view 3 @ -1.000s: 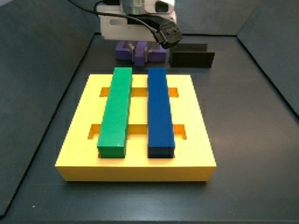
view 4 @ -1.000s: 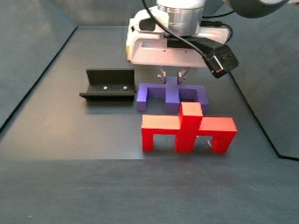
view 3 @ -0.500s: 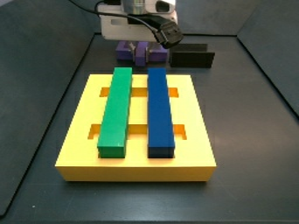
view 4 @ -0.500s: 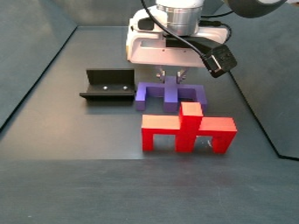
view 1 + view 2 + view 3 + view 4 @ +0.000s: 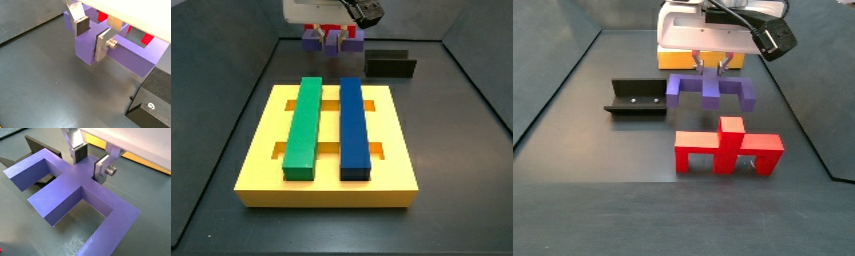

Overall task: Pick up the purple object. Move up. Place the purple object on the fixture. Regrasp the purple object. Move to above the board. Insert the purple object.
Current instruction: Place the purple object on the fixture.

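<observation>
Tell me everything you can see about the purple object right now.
The purple object is a flat, matte, plastic-looking piece with a long bar and three prongs. It hangs level in the air, clear of the floor, prongs pointing toward the red piece below. The gripper is shut on the short stub opposite its middle prong, silver fingers pressing both sides. In a side view it hovers beyond the yellow board, beside the fixture. Nothing else touches it.
</observation>
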